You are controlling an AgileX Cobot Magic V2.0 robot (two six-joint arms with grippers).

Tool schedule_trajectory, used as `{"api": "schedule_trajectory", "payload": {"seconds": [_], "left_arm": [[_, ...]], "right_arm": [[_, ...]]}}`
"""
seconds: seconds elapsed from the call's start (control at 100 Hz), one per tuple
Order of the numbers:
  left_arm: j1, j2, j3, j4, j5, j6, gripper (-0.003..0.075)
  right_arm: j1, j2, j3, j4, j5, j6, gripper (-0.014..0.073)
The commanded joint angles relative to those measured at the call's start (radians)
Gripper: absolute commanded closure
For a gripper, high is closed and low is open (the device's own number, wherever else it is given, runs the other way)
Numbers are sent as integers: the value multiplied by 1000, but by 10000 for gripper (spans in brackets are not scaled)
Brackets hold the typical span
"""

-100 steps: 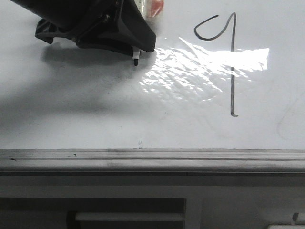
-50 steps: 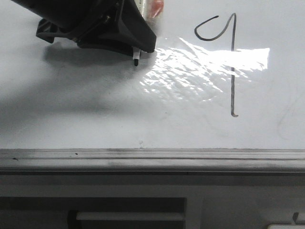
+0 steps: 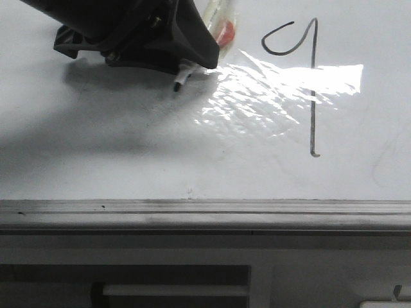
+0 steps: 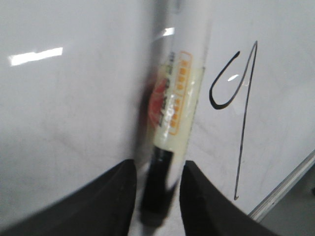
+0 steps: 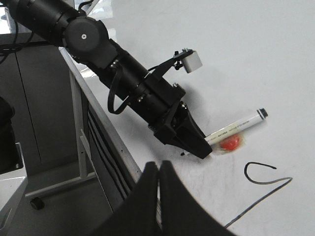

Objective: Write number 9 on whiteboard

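The number 9 is drawn in thin black line on the whiteboard, with an open loop, a long stem and a tiny hook. It also shows in the left wrist view as the number 9 and in the right wrist view as a loop with a thin tail. To its left my left gripper hangs low over the board. The white marker lies between its fingers with a gap on each side, so it is open. The marker's tip pokes out slanted. My right gripper is shut and empty.
A grey metal rail runs along the board's near edge, with a dark recessed panel below it. A bright glare patch covers the board between gripper and digit. The left arm reaches in over the rail.
The marker has tilted in the left gripper: its tip swung left and its labelled body now sticks out further on the right. The gripper shifted slightly right.
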Motion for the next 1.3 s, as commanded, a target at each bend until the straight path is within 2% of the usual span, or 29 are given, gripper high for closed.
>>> {"api": "schedule_trajectory", "payload": {"seconds": [0.0, 0.16, 0.22, 0.32, 0.4, 0.58, 0.67, 0.74, 0.83, 0.84, 0.85, 0.86, 0.92, 1.02, 1.29], "left_arm": [[35, 29, -8, 30, -148, -1, 404], [35, 29, -8, 21, -166, -1, 393], [35, 29, -10, 21, -168, -1, 338], [26, 13, -22, 8, -160, -1, 185], [11, -21, -31, 6, -123, 2, 112], [-22, -168, -30, 51, 11, 6, 108], [-39, -278, -7, 107, 44, 6, 159], [-51, -373, 37, 146, 42, 6, 236], [-51, -510, 123, 149, 56, 6, 393], [-51, -510, 123, 149, 56, 6, 393], [-51, -540, 144, 149, 58, 6, 430], [-51, -540, 144, 149, 58, 6, 430], [-51, -630, 215, 149, 58, 6, 564], [-51, -738, 298, 145, 55, 6, 743], [-51, -865, 373, 133, 64, 6, 741]], "right_arm": [[-6, 6, -25, -19, -71, 2, 655], [-6, 6, -25, -19, -71, 2, 655], [-6, 6, -25, -19, -71, 2, 655], [-6, 6, -25, -26, -69, 2, 655], [-6, 6, -25, -40, -59, 2, 655], [-6, -9, -24, -65, -18, 2, 654], [-6, -53, 0, -82, 19, 2, 643], [-6, -107, 48, -138, 35, 48, 636], [-6, -196, 129, -221, 78, 141, 635], [-6, -203, 142, -224, 81, 145, 635], [-6, -218, 148, -228, 88, 154, 635], [-6, -225, 160, -235, 91, 159, 635], [-6, -299, 212, -243, 101, 187, 635], [-6, -386, 275, -229, 90, 194, 636], [-6, -446, 323, -214, 109, 194, 636]]}}
